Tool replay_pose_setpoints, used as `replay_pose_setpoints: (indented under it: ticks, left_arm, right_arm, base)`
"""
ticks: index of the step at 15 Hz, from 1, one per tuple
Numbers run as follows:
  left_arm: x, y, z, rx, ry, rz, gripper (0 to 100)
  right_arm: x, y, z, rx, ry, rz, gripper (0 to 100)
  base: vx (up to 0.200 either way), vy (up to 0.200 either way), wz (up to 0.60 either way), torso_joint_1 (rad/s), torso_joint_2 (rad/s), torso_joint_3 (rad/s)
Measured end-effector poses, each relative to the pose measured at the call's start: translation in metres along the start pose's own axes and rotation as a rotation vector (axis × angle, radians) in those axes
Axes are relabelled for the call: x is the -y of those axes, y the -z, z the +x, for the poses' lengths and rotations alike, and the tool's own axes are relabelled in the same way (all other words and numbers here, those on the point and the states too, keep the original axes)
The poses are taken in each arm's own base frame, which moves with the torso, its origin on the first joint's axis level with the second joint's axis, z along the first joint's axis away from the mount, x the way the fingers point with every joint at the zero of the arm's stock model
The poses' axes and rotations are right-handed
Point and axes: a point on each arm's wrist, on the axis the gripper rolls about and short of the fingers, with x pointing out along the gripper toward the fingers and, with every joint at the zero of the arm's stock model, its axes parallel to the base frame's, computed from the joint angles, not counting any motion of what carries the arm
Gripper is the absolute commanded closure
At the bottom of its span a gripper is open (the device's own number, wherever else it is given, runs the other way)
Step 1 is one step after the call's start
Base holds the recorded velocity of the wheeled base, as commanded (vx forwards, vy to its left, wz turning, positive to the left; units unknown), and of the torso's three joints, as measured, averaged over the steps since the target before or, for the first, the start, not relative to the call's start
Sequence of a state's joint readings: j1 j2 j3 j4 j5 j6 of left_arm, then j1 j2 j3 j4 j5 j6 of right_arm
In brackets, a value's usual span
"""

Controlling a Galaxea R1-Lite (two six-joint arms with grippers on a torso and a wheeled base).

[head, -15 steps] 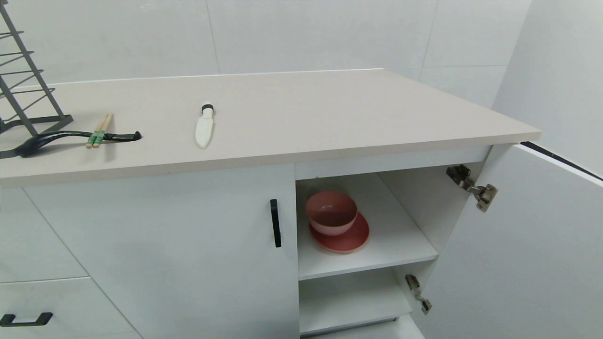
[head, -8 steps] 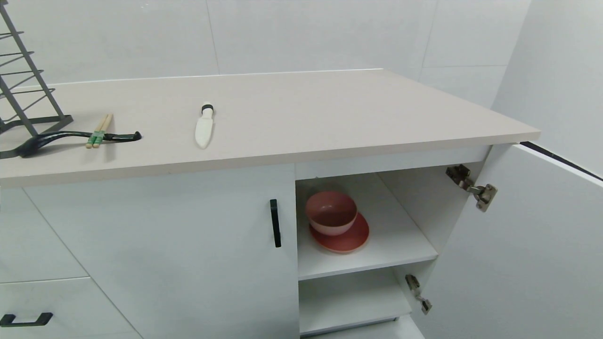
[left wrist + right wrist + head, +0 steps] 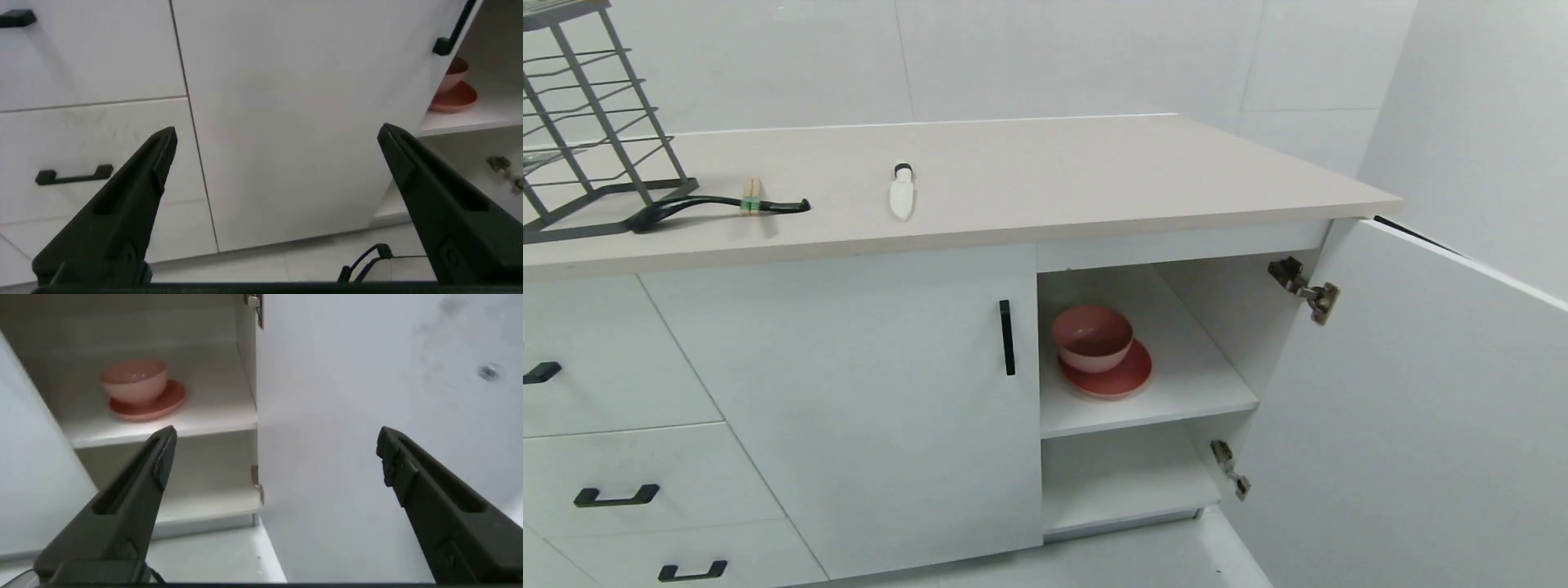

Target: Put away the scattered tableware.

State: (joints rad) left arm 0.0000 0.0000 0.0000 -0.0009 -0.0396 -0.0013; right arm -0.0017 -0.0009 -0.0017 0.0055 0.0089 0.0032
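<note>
Pink bowl (image 3: 1092, 337) on red plate (image 3: 1123, 380), upper shelf (image 3: 1201, 392) of open white cabinet (image 3: 1405, 392)
White black-handled knife (image 3: 901, 194), black ladle (image 3: 711, 206), indistinct wooden chopsticks (image 3: 751, 199) on beige countertop (image 3: 1094, 171); grey wire rack (image 3: 605, 214) cut off; left gripper (image 3: 276, 135), right gripper (image 3: 275, 434) spread wide, empty

- Wall (image 3: 1054, 57): large white tiles, seen behind the counter and at the right.
- Countertop (image 3: 1094, 171): pale beige, set on a white cabinet (image 3: 1176, 245).
- Left door (image 3: 849, 392): shut, fitted with a vertical black handle (image 3: 1006, 337).
- Right door (image 3: 1405, 408): swung open on metal hinges (image 3: 1303, 287). An upper shelf (image 3: 1201, 392) and a lower shelf (image 3: 1127, 482) are exposed.
- Drawers (image 3: 629, 457): stacked at the left, fitted with black pulls (image 3: 615, 496).
- Floor (image 3: 1111, 559): pale.
</note>
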Motion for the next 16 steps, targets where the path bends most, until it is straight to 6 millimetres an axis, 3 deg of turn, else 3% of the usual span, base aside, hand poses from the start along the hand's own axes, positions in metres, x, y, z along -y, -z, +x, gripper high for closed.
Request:
replay_pose_setpoints:
  ticks: [3,4,10,16]
  left_arm:
    - [0.0,0.0001,0.0,0.0,0.0,0.001,0]
    - [0.0,0.0,0.0,0.0,0.0,0.001,0]
    - [0.0,0.0,0.0,0.0,0.0,0.0,0]
    - [0.0,0.0,0.0,0.0,0.0,0.001,0]
  right_arm:
    - [0.0,0.0002,0.0,-0.001,0.0,0.0,0]
    - [0.0,0.0,0.0,0.0,0.0,0.0,100]
    - [0.0,0.0,0.0,0.0,0.0,0.001,100]
    - [0.0,0.0,0.0001,-0.001,0.001,0.009,100]
  base:
    - [-0.2,-0.133,0.0,-0.002,0.0,-0.002]
    - [-0.2,-0.2,0.0,-0.002,0.0,0.007]
    - [-0.2,-0.2,0.0,0.004,0.0,0.001]
    - [0.0,-0.2,0.0,0.002,0.0,0.003]
